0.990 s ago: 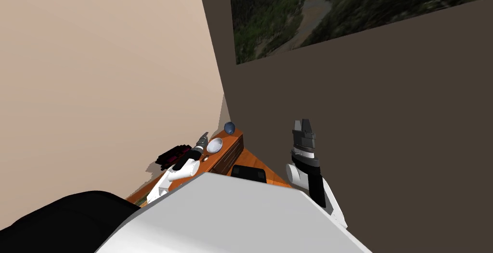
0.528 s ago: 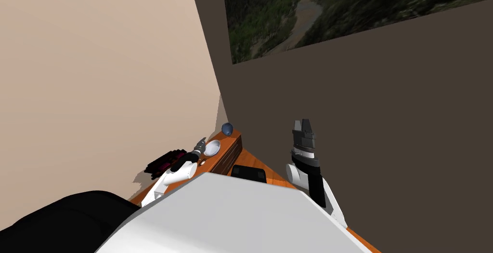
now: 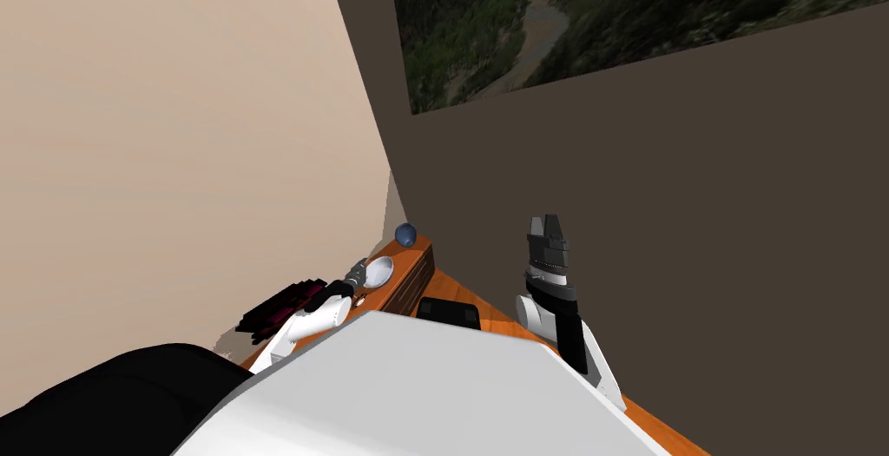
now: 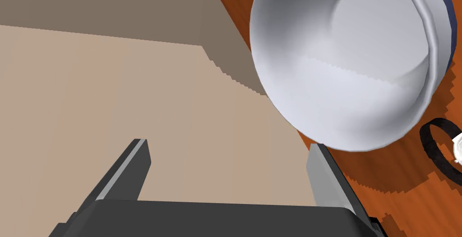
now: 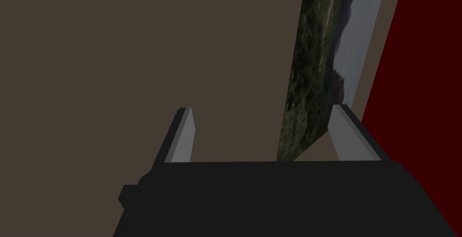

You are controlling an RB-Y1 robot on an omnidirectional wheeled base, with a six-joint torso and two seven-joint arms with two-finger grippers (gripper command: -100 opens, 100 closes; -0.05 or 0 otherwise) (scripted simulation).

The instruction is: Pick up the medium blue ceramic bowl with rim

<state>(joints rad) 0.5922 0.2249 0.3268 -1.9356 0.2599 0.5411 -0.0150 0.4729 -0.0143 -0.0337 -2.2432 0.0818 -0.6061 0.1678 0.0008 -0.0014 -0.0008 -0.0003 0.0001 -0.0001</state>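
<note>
Orange-brown wooden tabletop (image 4: 397, 202) carries the round, rimmed bowl (image 4: 361, 62), white inside and blue outside, at its edge. Left pincer (image 4: 228, 144), blades apart, hovers just beside it. The approach looks nearly done; closing and lifting are not yet done. Right pincer (image 5: 263, 109) idles, blades apart.

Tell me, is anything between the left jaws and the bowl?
Nothing. The left wrist view shows a bare stretch between the open jaws and the bowl.

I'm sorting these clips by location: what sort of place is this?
Probably a furnished room in a home: a wooden cabinet stands in the corner, a bowl, white inside and blue outside, sits on it, and a large landscape picture hangs on the wall.
</note>
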